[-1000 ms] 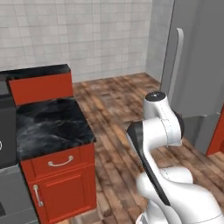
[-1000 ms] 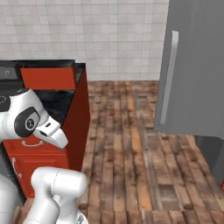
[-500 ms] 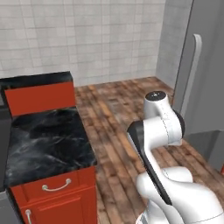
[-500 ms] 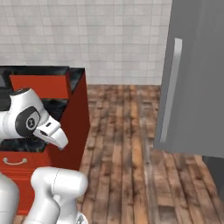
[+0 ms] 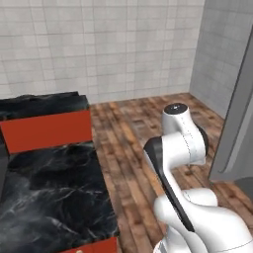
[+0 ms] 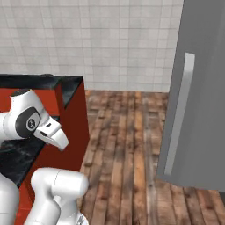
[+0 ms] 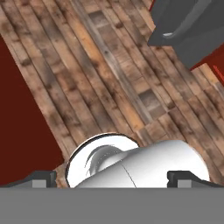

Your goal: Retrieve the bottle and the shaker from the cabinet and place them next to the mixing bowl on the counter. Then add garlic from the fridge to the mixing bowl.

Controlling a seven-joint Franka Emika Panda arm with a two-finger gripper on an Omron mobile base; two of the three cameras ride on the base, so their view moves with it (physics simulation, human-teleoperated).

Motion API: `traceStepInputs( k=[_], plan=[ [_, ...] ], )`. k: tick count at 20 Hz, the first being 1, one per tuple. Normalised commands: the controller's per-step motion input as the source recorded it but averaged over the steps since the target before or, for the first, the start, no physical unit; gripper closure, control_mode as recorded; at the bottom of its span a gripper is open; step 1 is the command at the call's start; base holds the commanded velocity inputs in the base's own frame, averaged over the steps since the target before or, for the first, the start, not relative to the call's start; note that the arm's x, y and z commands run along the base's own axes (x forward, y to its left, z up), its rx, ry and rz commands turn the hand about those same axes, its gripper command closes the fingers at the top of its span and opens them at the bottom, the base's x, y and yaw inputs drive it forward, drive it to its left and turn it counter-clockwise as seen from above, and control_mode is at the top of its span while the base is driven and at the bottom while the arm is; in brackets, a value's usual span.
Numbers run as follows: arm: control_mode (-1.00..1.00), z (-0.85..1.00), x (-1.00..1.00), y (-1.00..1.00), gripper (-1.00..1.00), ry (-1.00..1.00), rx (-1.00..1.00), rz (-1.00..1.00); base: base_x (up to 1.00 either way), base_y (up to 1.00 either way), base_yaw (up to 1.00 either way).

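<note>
1. Fridge (image 6: 197,96) stands tall and grey at the right of the right base view, door closed, its long pale handle (image 6: 178,110) running down the front.
2. Same fridge edge (image 5: 237,133) shows at the right of the left base view, just beyond the folded white arm (image 5: 180,148).
3. Counter (image 5: 49,192), black with white veining, lies to the arm's left over red cabinet fronts (image 5: 47,129).
4. Gripper (image 7: 111,177) hangs over the wooden plank floor (image 7: 109,65), finger tips (image 7: 41,177) spread wide apart at the view's bottom corners, nothing between them.
5. White tiled wall (image 6: 88,39) closes off the back.
</note>
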Motion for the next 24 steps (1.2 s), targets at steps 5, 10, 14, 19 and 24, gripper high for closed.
traceStepInputs(
  k=[5,10,14,19,24],
  plan=[
    [1.0,0.0,0.0,0.0,-1.0,0.0,0.0,0.0,0.54,-0.21,0.07],
    [1.0,0.0,0.0,0.0,-1.0,0.0,0.0,0.0,0.64,0.04,0.01],
    [1.0,0.0,0.0,0.0,-1.0,0.0,0.0,0.0,0.88,0.09,0.0],
    [1.0,0.0,0.0,0.0,-1.0,0.0,0.0,0.0,0.6,0.21,-0.09],
    [1.0,0.0,0.0,0.0,-1.0,0.0,0.0,0.0,0.58,0.38,-0.16]
  ],
)
